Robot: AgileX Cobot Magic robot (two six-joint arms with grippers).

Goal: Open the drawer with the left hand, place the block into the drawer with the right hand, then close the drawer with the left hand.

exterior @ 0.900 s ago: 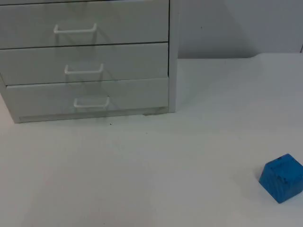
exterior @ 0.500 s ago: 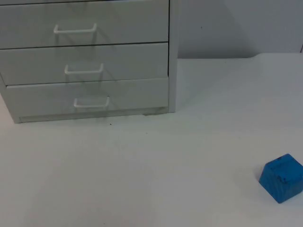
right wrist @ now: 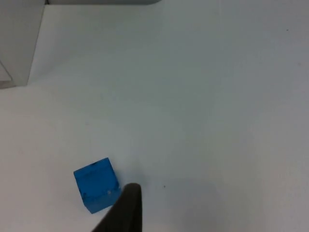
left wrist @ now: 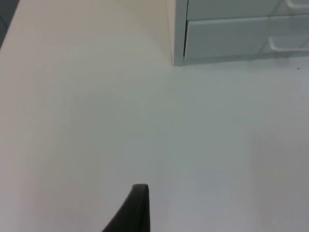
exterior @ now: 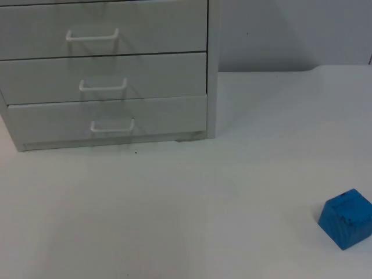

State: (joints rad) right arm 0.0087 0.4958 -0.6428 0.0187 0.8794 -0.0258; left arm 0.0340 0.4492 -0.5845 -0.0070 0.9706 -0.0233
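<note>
Standing at the back left of the white bench (exterior: 192, 221), the white drawer cabinet (exterior: 110, 75) has all three drawers shut, each with a pale bar handle; the lowest drawer (exterior: 107, 121) sits just above the bench surface. The blue block (exterior: 345, 218) rests on the bench well apart from the cabinet, toward the front right, and looks slightly turned, one corner facing forward. The left gripper (left wrist: 137, 208) hovers over bare bench off the cabinet's corner; whether its jaws are apart or together I cannot tell. The right gripper (right wrist: 126, 208) hangs high above the bench, not touching the block, its jaws likewise unreadable.
</note>
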